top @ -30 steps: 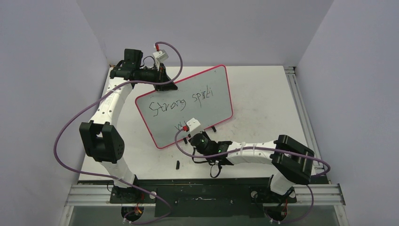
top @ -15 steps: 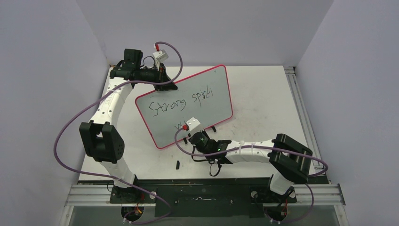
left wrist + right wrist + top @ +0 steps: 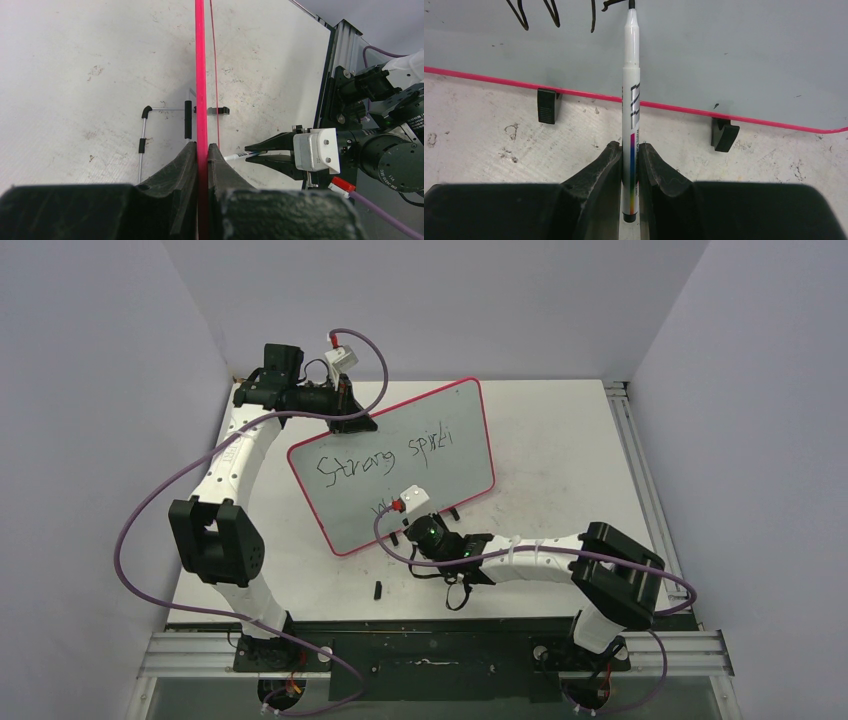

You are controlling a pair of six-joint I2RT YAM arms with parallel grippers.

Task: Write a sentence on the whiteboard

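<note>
The whiteboard [image 3: 440,475] stands tilted on the table, pale with a pink-red rim and black feet. The sentence [image 3: 385,458] reads "Strong spirti" on the top line, with the first strokes of a second line [image 3: 536,12] below. My left gripper [image 3: 352,418] is shut on the board's top left rim [image 3: 201,75], seen edge-on in the left wrist view. My right gripper [image 3: 629,150] is shut on a white marker [image 3: 631,85]. The marker's black tip touches the board beside the last stroke. The right gripper [image 3: 408,508] is at the board's lower edge.
A small black marker cap [image 3: 378,590] lies on the tabletop near the front edge. The board's black feet [image 3: 546,106] rest on the scuffed white table. A metal rail [image 3: 632,440] runs along the table's right side. Purple cables loop off both arms.
My right gripper has shifted slightly to the right along the board's lower part with the marker. The left arm and the board have not moved.
</note>
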